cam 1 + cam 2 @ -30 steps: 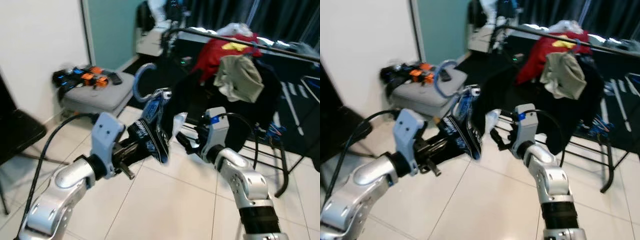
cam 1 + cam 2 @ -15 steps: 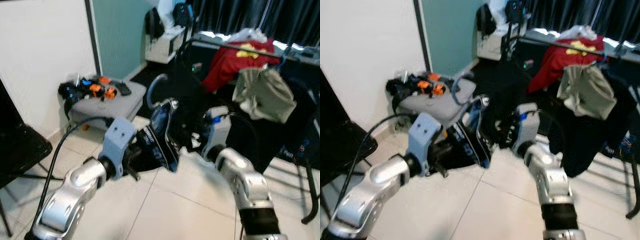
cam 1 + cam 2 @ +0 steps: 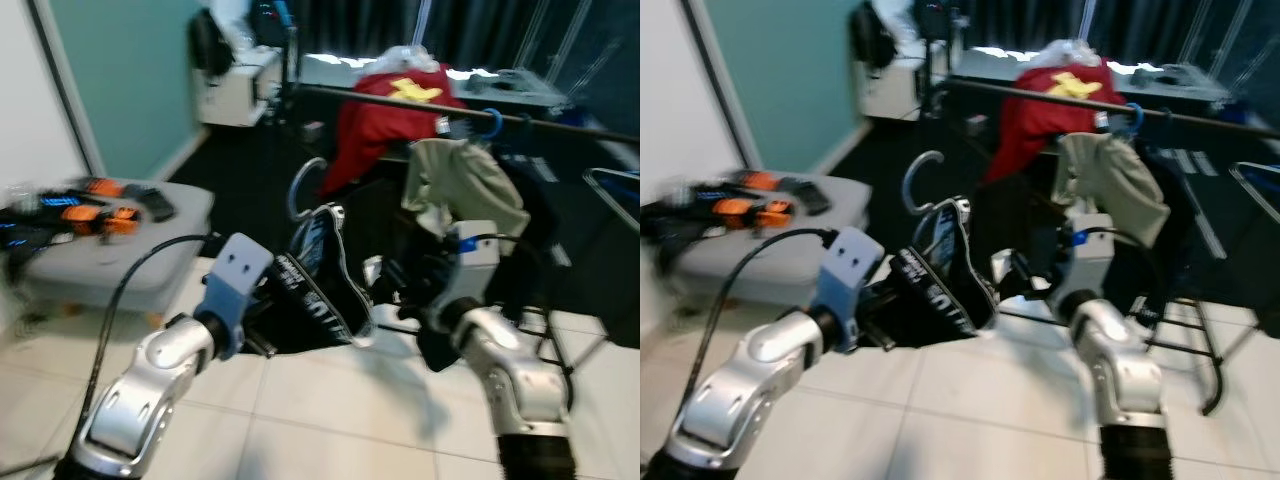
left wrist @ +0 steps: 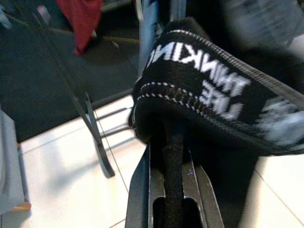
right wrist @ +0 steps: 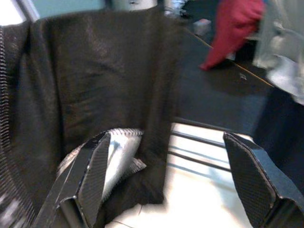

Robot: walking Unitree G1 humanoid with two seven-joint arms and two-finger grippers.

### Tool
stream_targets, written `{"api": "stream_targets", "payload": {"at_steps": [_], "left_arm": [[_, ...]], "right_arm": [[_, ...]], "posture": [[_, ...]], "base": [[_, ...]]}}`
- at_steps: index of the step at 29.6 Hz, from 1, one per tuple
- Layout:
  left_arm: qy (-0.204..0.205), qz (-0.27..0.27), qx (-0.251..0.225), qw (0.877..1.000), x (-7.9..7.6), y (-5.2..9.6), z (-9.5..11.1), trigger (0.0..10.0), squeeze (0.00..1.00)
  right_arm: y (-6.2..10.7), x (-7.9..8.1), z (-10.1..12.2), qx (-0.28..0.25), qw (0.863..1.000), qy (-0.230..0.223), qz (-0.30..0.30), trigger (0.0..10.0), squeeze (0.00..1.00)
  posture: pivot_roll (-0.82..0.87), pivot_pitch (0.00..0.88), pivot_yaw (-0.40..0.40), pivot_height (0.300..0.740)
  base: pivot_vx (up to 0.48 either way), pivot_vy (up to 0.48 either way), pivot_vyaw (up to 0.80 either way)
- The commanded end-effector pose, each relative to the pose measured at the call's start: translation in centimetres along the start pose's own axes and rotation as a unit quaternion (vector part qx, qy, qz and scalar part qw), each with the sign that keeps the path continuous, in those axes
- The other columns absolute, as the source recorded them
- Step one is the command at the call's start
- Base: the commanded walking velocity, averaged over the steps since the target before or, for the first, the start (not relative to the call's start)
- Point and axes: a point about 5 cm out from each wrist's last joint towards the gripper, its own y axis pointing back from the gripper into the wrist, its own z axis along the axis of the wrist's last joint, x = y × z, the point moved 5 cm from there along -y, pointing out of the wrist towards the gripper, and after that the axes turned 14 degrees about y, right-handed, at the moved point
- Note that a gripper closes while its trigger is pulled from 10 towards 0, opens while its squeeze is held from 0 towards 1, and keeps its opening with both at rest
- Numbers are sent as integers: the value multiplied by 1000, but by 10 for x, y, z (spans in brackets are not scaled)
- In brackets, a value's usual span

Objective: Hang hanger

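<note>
The left gripper (image 4: 173, 142) is clamped on a black garment (image 3: 318, 300) on a blue hanger (image 3: 300, 190), held in front of the clothes rail (image 3: 520, 120). The right gripper (image 5: 166, 175), fingers spread, hovers just beside the garment, below the rail.

The head views are motion-blurred; fine detail is soft throughout.

The left gripper (image 3: 268, 322) fingertips are buried under the black garment (image 3: 315, 300), so its contact with the hanger (image 3: 300, 185) body is concealed; only the hook rises clear of the fabric. In the left wrist view, the white lettering on the waistband (image 4: 213, 90) is smeared towards the right frame edge, but most of the wording is readable.

The right gripper (image 5: 166, 180) fingers (image 5: 92, 178) run out of frame at their bases. One finger overlaps a pale fabric patch (image 5: 121, 154); actual contact appears possible but cannot be confirmed.

The items on the grey ottoman (image 3: 110, 255) are blurred beyond identification.
</note>
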Motion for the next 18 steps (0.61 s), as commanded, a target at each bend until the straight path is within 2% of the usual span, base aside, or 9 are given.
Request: {"api": "stream_targets", "payload": {"at_steps": [1,6,13,18], "left_arm": [[5,9,-3,1000,0,-2,2,10000,0],[13,59,1,998,14,-6,1,10000,0],[18,82,0,997,18,-8,1,10000,0],[28,112,1,993,19,-12,-1,10000,0]], "right_arm": [[2,-4,0,2,1000,5,-4,10000,0],[0,3,0,2,1000,16,9,10000,0],[0,5,1,0,1000,16,14,10000,0],[0,7,4,-8,1000,16,16,10000,0]], "posture": [[-98,0,-23,740],[-99,0,-20,740],[-99,0,-19,740],[-101,0,-14,740]], "base": [[480,0,-800],[480,0,-800],[480,0,-800],[480,0,0]]}}
